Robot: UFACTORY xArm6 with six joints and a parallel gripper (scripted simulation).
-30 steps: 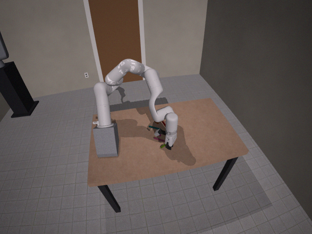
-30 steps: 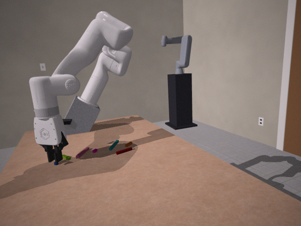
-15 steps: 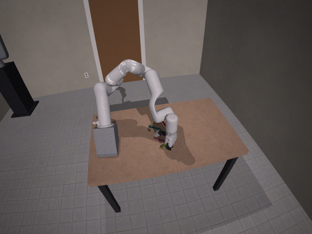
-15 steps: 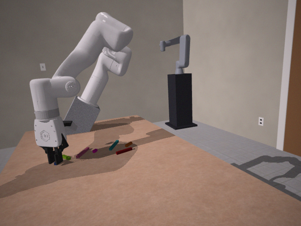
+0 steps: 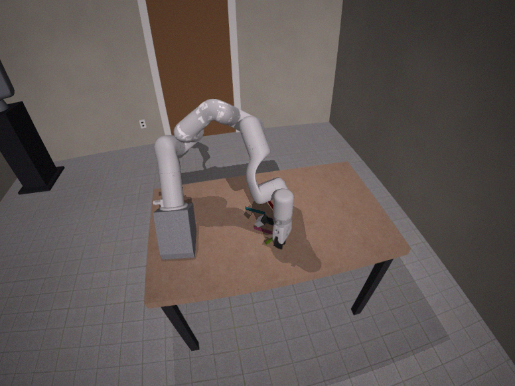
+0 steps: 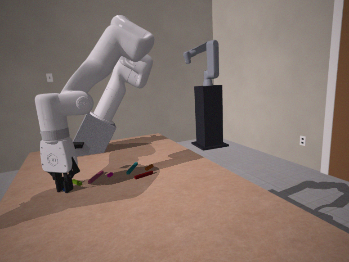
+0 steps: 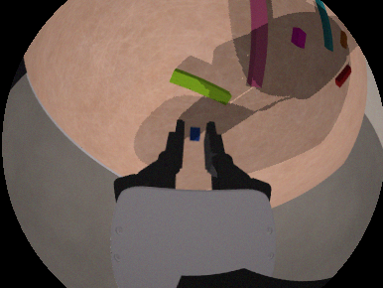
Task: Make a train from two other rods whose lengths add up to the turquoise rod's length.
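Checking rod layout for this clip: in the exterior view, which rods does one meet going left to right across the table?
Blue rod between the gripper fingers → lime rod → pink rod → magenta rod → turquoise rod → red rod.

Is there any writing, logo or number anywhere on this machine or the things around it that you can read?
No readable text anywhere.
Hexagon emblem on the tool's white housing: a mark inside it, too blurred to read.
White patches on the arm's upper links: look like glare, not letters.
The coloured rods carry no markings.
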